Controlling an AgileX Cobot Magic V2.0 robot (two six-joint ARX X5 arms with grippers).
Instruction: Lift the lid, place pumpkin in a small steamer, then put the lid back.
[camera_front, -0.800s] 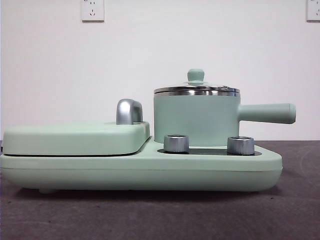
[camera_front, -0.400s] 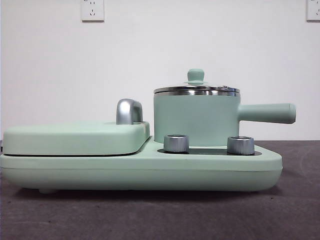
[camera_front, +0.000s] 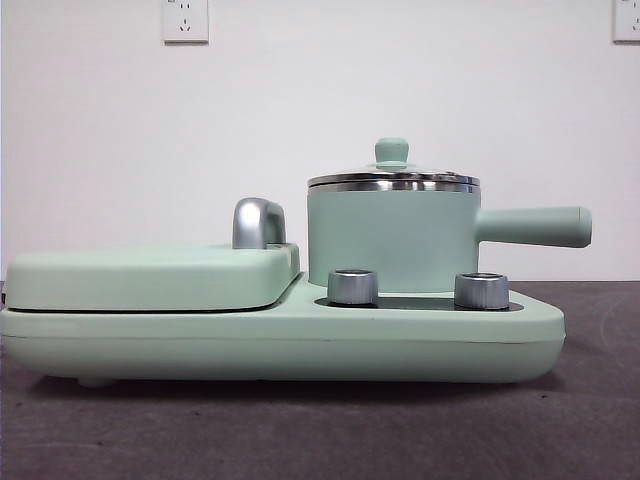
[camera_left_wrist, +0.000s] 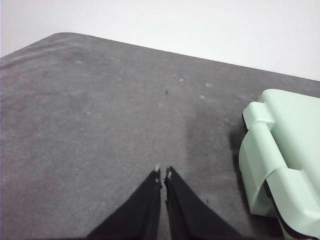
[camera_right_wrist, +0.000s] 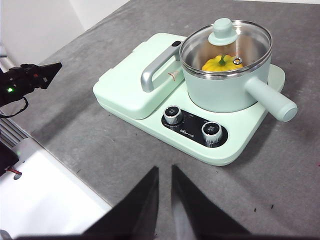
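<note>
Front: lid (camera_front: 393, 180) seated on small steamer (camera_front: 392, 238), center-right | Left wrist: left gripper (camera_left_wrist: 163, 174) pressed together, lower center, over bare table (camera_left_wrist: 90, 115) | Right wrist: right gripper (camera_right_wrist: 163, 170) slightly apart, empty, bottom center; pumpkin (camera_right_wrist: 220, 63) under glass, upper right; task looks finished, best keep both arms clear.

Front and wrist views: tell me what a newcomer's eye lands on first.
The small steamer stands on the right half of a mint-green cooker, its handle pointing right and the lid closed on top. Through the glass, the pumpkin glows yellow inside the pot. Both the left gripper and right gripper hang over bare grey table, away from it.
</note>
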